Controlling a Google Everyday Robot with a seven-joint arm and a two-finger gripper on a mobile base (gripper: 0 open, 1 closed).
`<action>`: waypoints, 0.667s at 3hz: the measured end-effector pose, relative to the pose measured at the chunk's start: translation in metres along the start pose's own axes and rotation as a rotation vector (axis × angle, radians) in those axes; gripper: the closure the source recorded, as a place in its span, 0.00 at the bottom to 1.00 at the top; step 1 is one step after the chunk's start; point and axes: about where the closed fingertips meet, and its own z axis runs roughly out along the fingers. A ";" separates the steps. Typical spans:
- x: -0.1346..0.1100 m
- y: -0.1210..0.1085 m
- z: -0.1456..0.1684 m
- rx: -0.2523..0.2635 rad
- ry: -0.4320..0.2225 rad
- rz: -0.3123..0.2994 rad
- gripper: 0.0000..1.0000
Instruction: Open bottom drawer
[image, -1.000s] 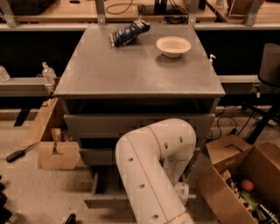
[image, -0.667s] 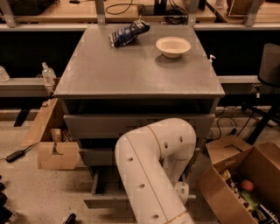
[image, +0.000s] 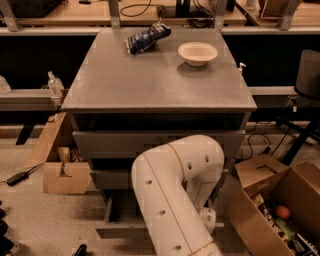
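Wooden benches run along the back of the room, above a speckled floor. At far left we see a clear bottle (image: 54, 82) standing on a grey rail. Below it a small cardboard carton (image: 65, 177) sits just beside the grey cabinet (image: 160, 142). On the tabletop (image: 150, 85) a dark blue snack bag (image: 147, 38) lies near the back edge, and a pale bowl (image: 197, 52) sits to its right, apart from it. The bottom drawer (image: 120, 231) is the lowest tier and stands part-way out of the cabinet. Its long axis runs left to right and its flat front faces us. The white arm (image: 175, 200) bends in front of the drawers and covers the drawer's right half. The hand is hidden behind that arm, low by the drawer, so we cannot tell whether it is spread or pressed together. At right an open cardboard box (image: 248, 227) holds mixed items, among them a round orange-red thing (image: 282, 211). Against the frames from a second ago, we find nothing moved.
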 end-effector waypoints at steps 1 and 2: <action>0.000 0.000 0.000 0.000 0.000 0.000 1.00; 0.000 0.000 0.000 0.000 0.000 0.000 1.00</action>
